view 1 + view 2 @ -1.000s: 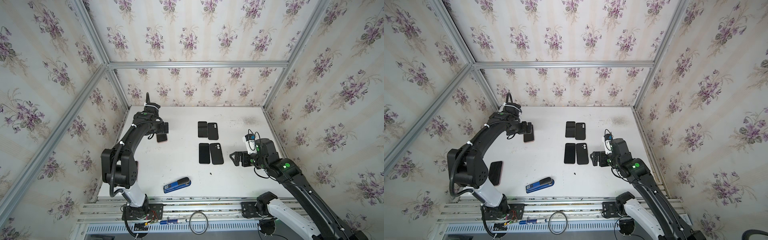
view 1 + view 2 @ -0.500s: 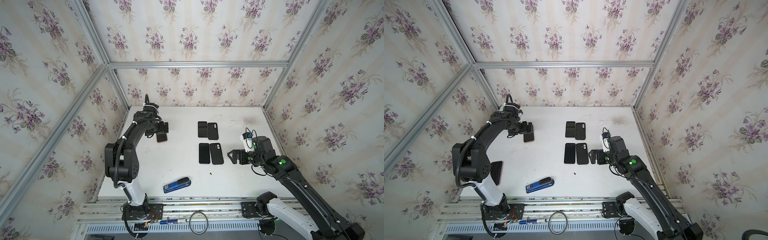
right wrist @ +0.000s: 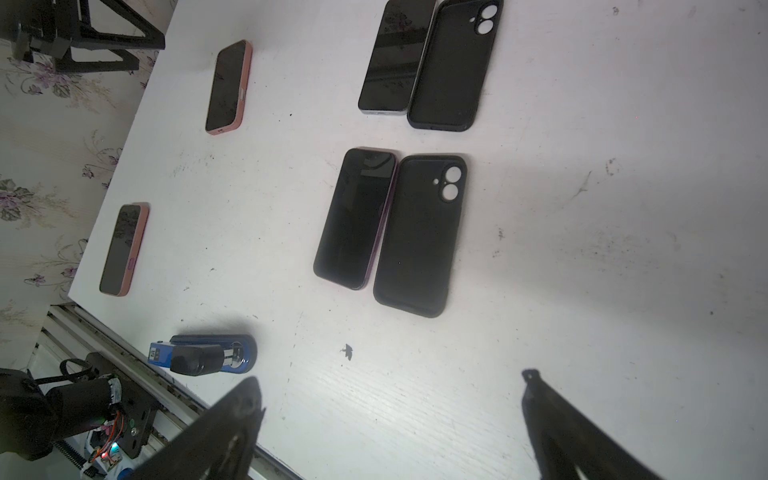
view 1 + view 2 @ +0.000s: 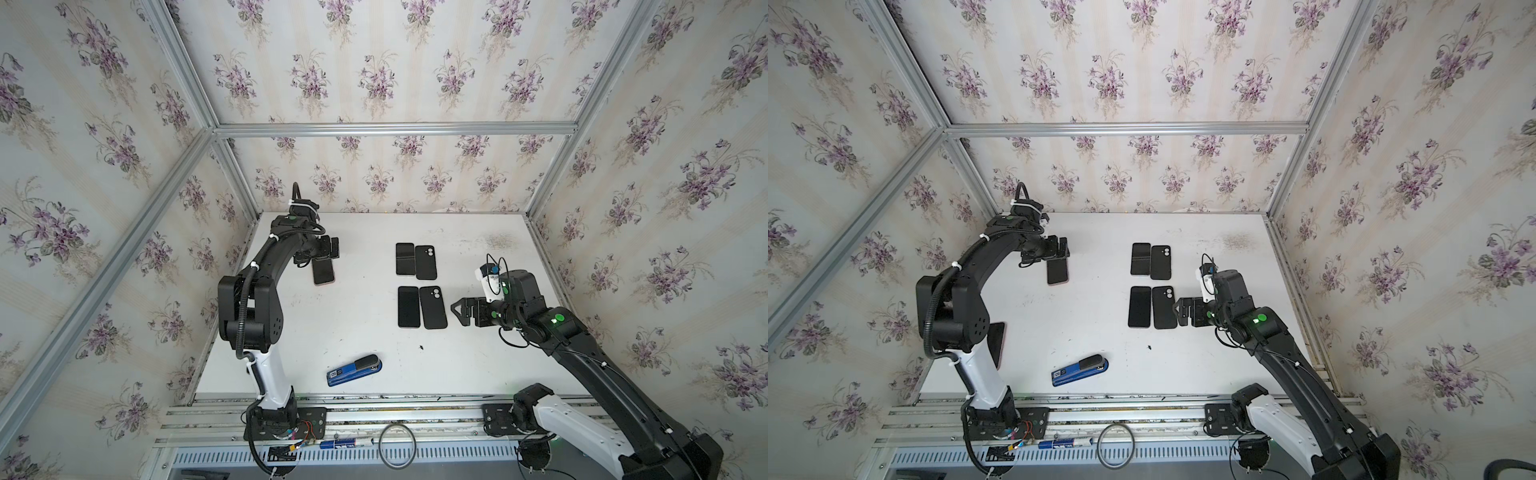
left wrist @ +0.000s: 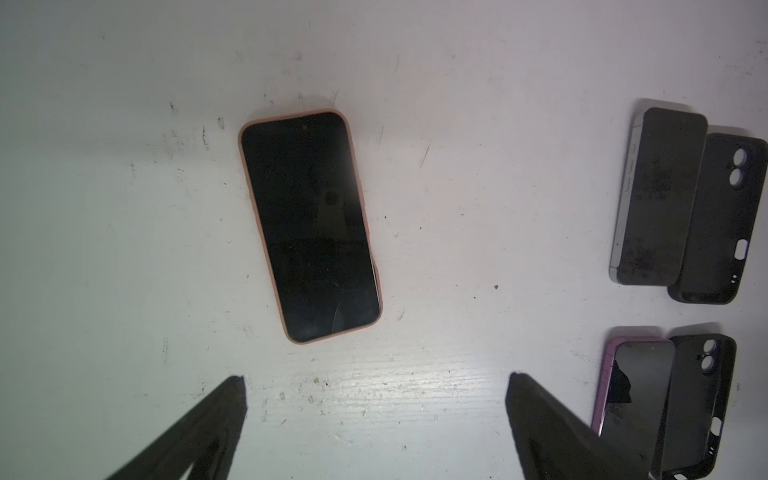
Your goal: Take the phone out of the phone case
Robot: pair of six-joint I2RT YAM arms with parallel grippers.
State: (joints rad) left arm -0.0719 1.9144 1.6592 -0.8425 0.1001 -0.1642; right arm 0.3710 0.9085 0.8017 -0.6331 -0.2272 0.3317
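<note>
A phone in a salmon-pink phone case point(image 4: 323, 270) point(image 4: 1057, 270) lies screen up at the table's back left. My left gripper point(image 4: 329, 248) point(image 4: 1061, 248) hovers just in front of it, open and empty. In the left wrist view the cased phone point(image 5: 309, 226) lies ahead of the left gripper point(image 5: 376, 378), with only bare table between the fingers. My right gripper point(image 4: 457, 311) point(image 4: 1177, 309) is open and empty, beside the near black case. In the right wrist view the cased phone point(image 3: 228, 87) is far from the right gripper point(image 3: 391, 376).
Two bare phones point(image 4: 404, 259) point(image 4: 408, 306) lie mid-table, each with an empty black case point(image 4: 425, 262) point(image 4: 432, 307) to its right. A second pink-cased phone point(image 4: 995, 340) point(image 3: 124, 249) lies at the left edge, half hidden by the left arm. A blue stapler point(image 4: 354, 370) sits near the front edge.
The left arm's elbow has swung back toward the far wall while its gripper stayed by the cased phone. The right gripper has crept slightly left toward the near black case.
</note>
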